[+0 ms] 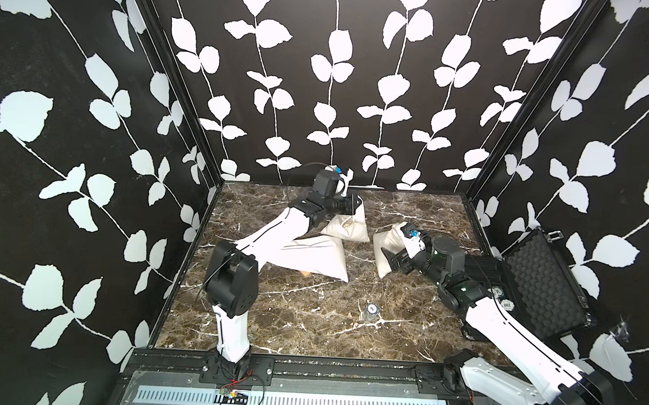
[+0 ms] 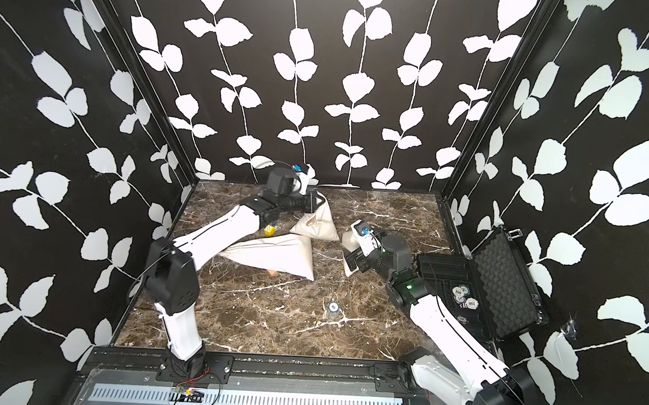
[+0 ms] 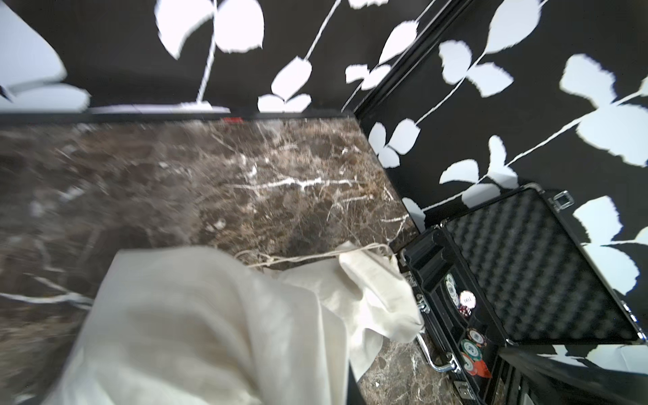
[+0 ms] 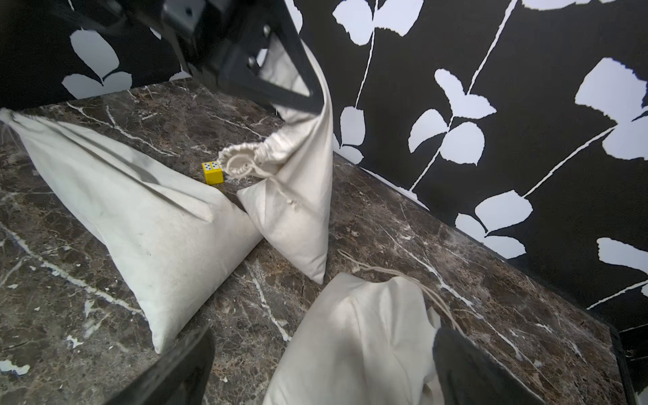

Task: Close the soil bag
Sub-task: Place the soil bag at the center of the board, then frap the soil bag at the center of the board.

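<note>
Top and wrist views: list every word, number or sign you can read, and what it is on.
"100": white poker chips in the open black case.
Round label on the small clear item mid-table: digits too small to read.
Yellow die: blue pips only, no text.
Cloth bags: no print visible.

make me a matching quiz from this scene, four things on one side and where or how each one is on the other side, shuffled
Things:
1. yellow die
2. black case
3. left claw
4. right claw

States:
A. open, jaws either side of the right-hand bag
B. lid up, chips inside
C. shut on a raised corner of the far bag
D. on the table, by the far bag's gathered mouth

Pairs: 1-D, 2-B, 3-C, 4-A
</note>
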